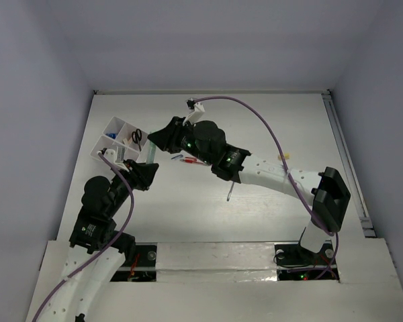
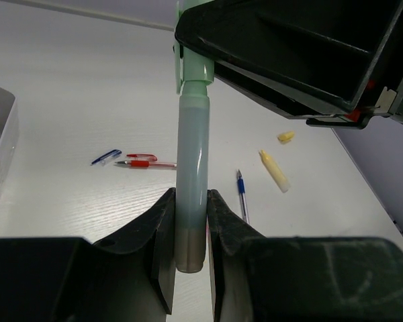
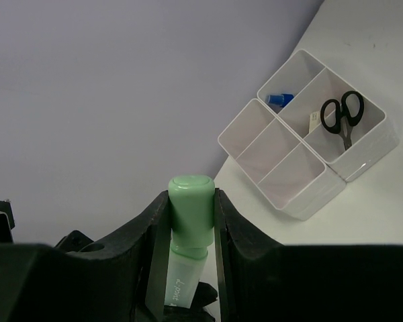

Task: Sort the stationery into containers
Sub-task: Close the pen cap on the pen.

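From overhead, both arms meet near the far-left corner of the table, right beside the white organiser box (image 1: 101, 144). The pale green marker (image 1: 150, 155) is held between them, with the left gripper (image 1: 146, 169) on its near end and the right gripper (image 1: 156, 142) on its far end. Black-handled scissors (image 1: 137, 136) sit in one of the box's compartments, and a red pen (image 1: 191, 161) lies out around the middle of the table. On the left wrist cam, the left gripper's fingers (image 2: 162, 228) are clamped on the marker's barrel. The red pen, a blue pen (image 2: 242, 194) and a yellow marker (image 2: 274, 171) are loose on the tabletop behind it. On the right wrist cam, the right gripper is pinched tight on the marker's green cap. The box sits further back with the scissors in one compartment and something blue (image 3: 279, 100) in the next one over.
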Robot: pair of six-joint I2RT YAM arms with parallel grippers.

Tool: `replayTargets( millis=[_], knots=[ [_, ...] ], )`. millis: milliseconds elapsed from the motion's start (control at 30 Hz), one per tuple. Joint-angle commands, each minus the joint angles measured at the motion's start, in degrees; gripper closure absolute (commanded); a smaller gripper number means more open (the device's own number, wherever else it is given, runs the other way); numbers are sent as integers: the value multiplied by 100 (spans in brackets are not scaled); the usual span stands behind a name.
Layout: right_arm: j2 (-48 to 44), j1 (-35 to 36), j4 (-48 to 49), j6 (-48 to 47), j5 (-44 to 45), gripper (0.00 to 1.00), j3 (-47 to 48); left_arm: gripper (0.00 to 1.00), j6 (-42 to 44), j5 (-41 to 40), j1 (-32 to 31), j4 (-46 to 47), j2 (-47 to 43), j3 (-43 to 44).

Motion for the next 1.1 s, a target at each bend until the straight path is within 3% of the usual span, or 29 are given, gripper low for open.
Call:
replayTargets(
  millis=[0, 367, 633, 1067],
  knots=[
    [13, 208, 185, 165, -455, 100, 144, 100, -63, -348, 68, 323, 2, 193],
    [-276, 314, 483, 367, -69, 100, -383, 100, -450, -805, 68, 875, 45, 131],
    [-242, 367, 125, 104, 107, 100, -331, 100, -556, -876, 68, 1325, 309, 184],
    [-434, 419, -44, 51, -358, 100, -848, 100, -573, -1104, 68, 1571, 608, 359]
  ],
)
